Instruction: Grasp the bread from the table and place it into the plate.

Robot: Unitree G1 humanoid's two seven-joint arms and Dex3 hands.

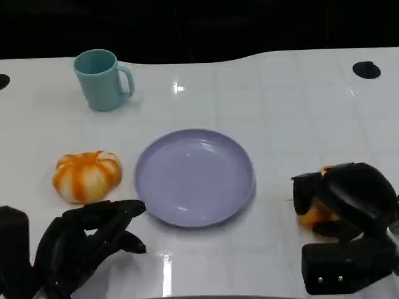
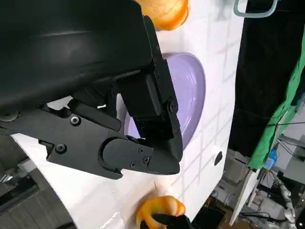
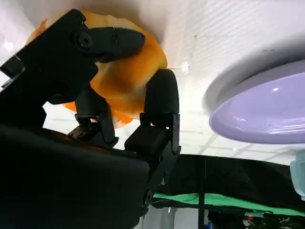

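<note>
The right hand's black fingers (image 3: 161,95) are closing around the soft-looking, light orange-and-white round bread (image 3: 125,76) at the lavender plastic plate's (image 1: 156,199) four o'clock, likely best cupped gently across its sides, while the left hand (image 1: 87,240) is hovering empty, fingers loosely spread

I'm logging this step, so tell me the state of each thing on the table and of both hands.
Plate: lying flat, nothing on it.
Right bread: gripped by the right hand, beside the plate.
Left bread: on the table, untouched.
Mug: upright, handle toward the robot's right.
Left hand: holding nothing, fingers apart.
</note>
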